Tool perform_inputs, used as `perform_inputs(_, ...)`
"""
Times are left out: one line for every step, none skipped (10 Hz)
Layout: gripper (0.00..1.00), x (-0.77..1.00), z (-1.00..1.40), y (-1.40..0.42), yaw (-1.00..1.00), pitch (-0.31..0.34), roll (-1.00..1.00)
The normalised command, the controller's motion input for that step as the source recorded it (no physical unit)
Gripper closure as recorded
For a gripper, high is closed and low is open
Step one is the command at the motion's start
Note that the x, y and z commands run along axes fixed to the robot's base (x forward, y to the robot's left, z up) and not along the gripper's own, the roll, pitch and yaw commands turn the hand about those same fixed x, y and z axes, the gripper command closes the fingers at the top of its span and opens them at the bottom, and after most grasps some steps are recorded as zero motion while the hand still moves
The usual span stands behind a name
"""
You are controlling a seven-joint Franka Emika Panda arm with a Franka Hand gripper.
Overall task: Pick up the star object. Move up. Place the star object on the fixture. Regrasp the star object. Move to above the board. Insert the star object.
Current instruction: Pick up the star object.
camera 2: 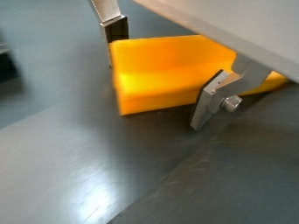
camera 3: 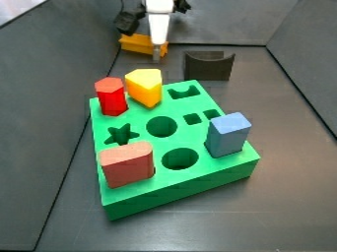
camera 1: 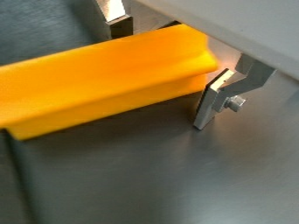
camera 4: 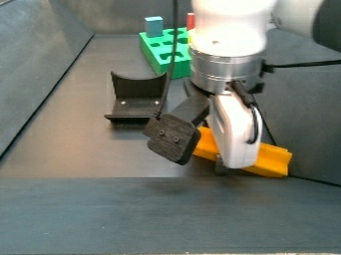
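Low over the grey floor, the end effector [camera 1: 163, 63] is set astride the star object [camera 1: 100, 77], fingers [camera 1: 214, 98] parted and not yet closed. At 1 o'clock in a side view, the fixture [camera 3: 208, 65] waits. Fingers should be centred before closing.

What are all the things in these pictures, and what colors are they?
star object: one, orange-yellow, lying on the dark floor between the fingers.
board: one, green, on the floor, with shaped holes in its top.
red hexagonal block: one, red, standing in the board.
yellow wedge block: one, yellow, in the board beside the red hexagonal block.
blue block: one, blue, in the board.
red block: one, red, at a board corner.
fixture: one, dark, on the floor behind the board.
gripper: one, silver fingers, low over the floor astride the star object.
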Motion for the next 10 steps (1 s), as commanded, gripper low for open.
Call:
perform_inputs(0.00,-0.45,-0.05,0.20,-0.57,0.000,-0.03)
perform_inputs(0.00,0.00,0.00,0.00,-0.09,0.004,0.00)
perform_inputs(0.00,0.00,0.00,0.00,0.00,0.000,0.00)
perform_inputs(1.00,0.00,0.00,0.00,0.00,0.000,0.00)
perform_inputs(1.00,0.00,0.00,0.00,0.00,0.000,0.00)
perform_inputs(1.00,0.00,0.00,0.00,0.00,0.000,0.00)
perform_inputs(1.00,0.00,0.00,0.00,0.00,0.000,0.00)
perform_inputs(1.00,0.00,0.00,0.00,0.00,0.000,0.00)
perform_inputs(1.00,0.00,0.00,0.00,0.00,0.000,0.00)
perform_inputs(1.00,0.00,0.00,0.00,0.00,0.000,0.00)
